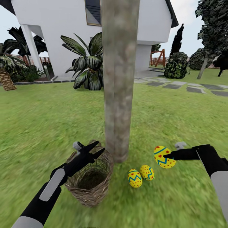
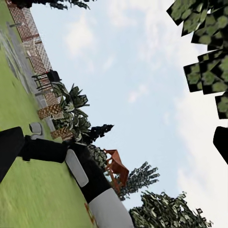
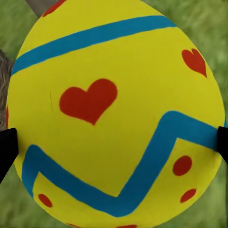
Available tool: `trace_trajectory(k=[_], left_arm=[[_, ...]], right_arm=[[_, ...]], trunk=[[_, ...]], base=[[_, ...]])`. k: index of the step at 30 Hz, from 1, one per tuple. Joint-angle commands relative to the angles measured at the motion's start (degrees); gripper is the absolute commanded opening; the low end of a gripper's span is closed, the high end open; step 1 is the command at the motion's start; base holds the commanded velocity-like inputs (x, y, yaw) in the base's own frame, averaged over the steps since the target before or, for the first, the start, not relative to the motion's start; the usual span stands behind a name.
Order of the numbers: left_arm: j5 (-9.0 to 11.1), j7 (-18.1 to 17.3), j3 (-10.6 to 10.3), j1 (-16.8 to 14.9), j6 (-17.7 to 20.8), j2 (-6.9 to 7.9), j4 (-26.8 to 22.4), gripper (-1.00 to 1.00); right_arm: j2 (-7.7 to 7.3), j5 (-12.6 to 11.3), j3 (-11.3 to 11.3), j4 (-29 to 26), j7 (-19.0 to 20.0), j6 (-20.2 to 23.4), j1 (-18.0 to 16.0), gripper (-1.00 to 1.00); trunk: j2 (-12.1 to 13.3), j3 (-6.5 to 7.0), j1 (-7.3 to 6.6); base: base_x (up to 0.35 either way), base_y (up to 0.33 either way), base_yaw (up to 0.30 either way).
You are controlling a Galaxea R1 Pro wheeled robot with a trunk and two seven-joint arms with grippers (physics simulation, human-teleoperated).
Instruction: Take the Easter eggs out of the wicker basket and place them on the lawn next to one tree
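Observation:
A thick grey-brown tree [image 1: 118, 79] rises from the lawn [image 1: 41, 126] straight ahead. The wicker basket [image 1: 90, 186] stands at the trunk's left foot, and its inside looks empty. Two Easter eggs [image 1: 135, 178] [image 1: 147, 172] lie side by side on the grass just right of the trunk's base. My right gripper [image 1: 167, 155] is shut on the third Easter egg [image 1: 162, 153], low beside the other two. In the right wrist view this egg [image 3: 114, 95] sits between both fingertips [image 3: 5, 147]. My left gripper [image 1: 98, 148] hangs open over the basket's far rim, holding nothing.
A white house [image 1: 63, 31] with a big-leafed plant [image 1: 87, 66] stands behind the tree. A scaly palm [image 1: 6, 77] is at far left. Stepping stones [image 1: 190, 87] and dark bushes [image 1: 175, 65] lie at far right. My right arm [image 2: 80, 166] shows in the left wrist view against the lawn and bushes.

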Motion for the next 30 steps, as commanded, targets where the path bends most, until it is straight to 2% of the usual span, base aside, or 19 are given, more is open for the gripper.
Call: trace_trajectory(k=[1,8,14,19,27,30], left_arm=[[0.4,0.3,-0.1,-0.1,0.3,0.04,0.0,1.00],[0.4,1.5,-0.1,-0.1,0.3,0.03,0.1,1.00],[0.5,1.4,-0.2,0.0,-1.6,0.04,0.1,1.00],[0.3,1.5,-2.5,0.0,-1.8,0.04,0.0,1.00],[0.3,1.5,-2.7,0.0,-1.8,0.04,0.0,1.00],[0.3,1.5,-2.8,0.0,-1.8,0.04,0.0,1.00]], right_arm=[[0.05,0.4,-0.3,-0.1,0.4,0.2,0.0,-1.00],[0.06,0.4,-0.3,-0.1,0.4,0.2,0.0,-1.00],[0.07,0.4,-0.3,-0.1,0.2,0.2,0.0,-1.00],[0.14,0.4,-0.3,-0.1,-1.8,0.2,0.0,-1.00],[0.16,0.4,-0.2,0.0,-4.1,0.1,0.0,-1.00],[0.23,0.4,-0.2,0.4,-8.8,-1.5,0.0,-1.00]], trunk=[[0.0,-0.05,-0.01],[0.0,-0.05,-0.01],[0.0,-0.05,-0.01],[0.0,-0.05,-0.01],[0.0,-0.05,-0.01],[0.0,-0.05,-0.01]], base=[[0.000,-0.336,0.293],[0.000,-0.326,0.293],[-0.010,-0.077,0.288],[-0.189,-0.145,0.278],[-0.014,-0.326,0.291],[0.000,-0.334,0.291]])
